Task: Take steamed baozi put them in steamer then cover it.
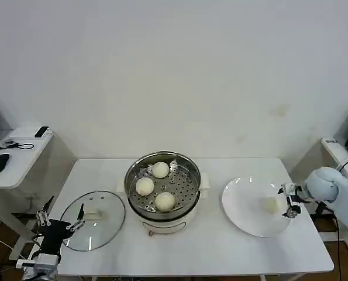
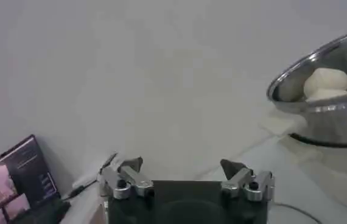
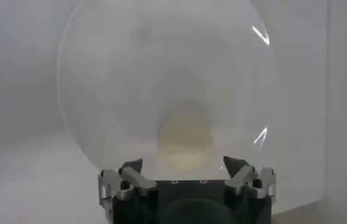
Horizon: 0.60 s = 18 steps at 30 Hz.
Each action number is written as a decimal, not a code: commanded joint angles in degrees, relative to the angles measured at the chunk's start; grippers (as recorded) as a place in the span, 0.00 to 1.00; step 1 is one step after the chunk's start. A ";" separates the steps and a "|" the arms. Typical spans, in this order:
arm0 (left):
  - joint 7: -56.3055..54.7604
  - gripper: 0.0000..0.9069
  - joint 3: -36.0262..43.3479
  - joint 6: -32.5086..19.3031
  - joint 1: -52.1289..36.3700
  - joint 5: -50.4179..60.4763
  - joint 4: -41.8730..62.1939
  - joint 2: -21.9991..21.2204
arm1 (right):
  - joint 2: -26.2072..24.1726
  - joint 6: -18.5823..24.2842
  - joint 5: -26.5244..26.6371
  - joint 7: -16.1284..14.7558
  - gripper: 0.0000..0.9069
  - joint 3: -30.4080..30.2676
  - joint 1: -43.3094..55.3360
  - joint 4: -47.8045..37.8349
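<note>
Three steamed baozi (image 1: 160,170) (image 1: 144,186) (image 1: 165,201) lie on the perforated tray of the shiny steamer (image 1: 162,212) at the table's middle. One more baozi (image 1: 271,205) (image 3: 184,137) rests on the white plate (image 1: 244,216) to the right. My right gripper (image 1: 288,201) (image 3: 184,165) is open at the plate's right side, just beside that bun and not touching it. The glass cover (image 1: 93,219) with its whitish handle lies flat on the table, left of the steamer. My left gripper (image 1: 61,219) (image 2: 182,164) hangs open at the cover's left rim.
The white table's (image 1: 209,252) front strip and the gap between steamer and plate are bare. A side desk (image 1: 13,158) with a mouse and cables stands at the far left. A white wall rises behind the table.
</note>
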 commanded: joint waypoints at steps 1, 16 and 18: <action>-0.01 1.00 0.06 -0.02 -0.11 0.03 0.33 0.01 | 4.49 0.60 -0.84 0.50 1.00 1.44 -1.66 -6.00; -0.01 1.00 0.05 0.03 -0.29 0.09 0.39 -0.17 | 6.11 -1.03 -1.44 -0.54 0.68 0.69 -0.53 -6.72; -0.02 1.00 0.06 0.04 -0.30 0.08 0.25 -0.26 | 5.80 -1.19 -1.06 -0.60 0.67 0.33 0.14 -6.51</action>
